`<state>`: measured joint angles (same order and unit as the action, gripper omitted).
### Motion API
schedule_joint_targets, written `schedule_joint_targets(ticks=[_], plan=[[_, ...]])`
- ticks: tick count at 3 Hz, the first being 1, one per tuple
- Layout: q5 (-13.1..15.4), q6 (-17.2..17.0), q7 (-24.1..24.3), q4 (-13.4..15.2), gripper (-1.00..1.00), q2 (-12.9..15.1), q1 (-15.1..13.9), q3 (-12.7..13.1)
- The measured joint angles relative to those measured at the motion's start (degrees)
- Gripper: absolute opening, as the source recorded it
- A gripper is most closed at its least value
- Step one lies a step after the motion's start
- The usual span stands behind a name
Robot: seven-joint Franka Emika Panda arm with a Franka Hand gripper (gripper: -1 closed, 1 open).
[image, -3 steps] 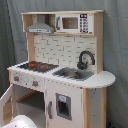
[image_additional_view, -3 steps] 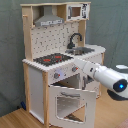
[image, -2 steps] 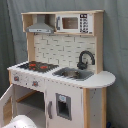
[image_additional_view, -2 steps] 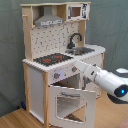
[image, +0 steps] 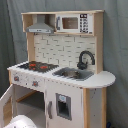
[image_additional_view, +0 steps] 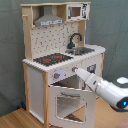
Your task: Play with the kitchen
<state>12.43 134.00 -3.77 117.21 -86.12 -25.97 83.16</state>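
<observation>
From my seat the kitchen stands on a wood floor against a grey curtain. Its oven door hangs open in the second exterior view. My arm reaches in from the second exterior view's right, with the end effector up by the knobs. Can't tell how far open it is.

The kitchen stands upright, oven door hanging open.

The tall white and light-wood toy kitchen has its windowed oven door hanging open, partly blocking its front; the countertop beside the black faucet seems bare.
</observation>
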Motion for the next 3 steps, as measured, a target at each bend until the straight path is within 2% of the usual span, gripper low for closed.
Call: schedule_joint_targets(ticks=[3], plan=[[0.34,-0.30,18.28,-0.06,1.00,0.04,2.81,7.96]])
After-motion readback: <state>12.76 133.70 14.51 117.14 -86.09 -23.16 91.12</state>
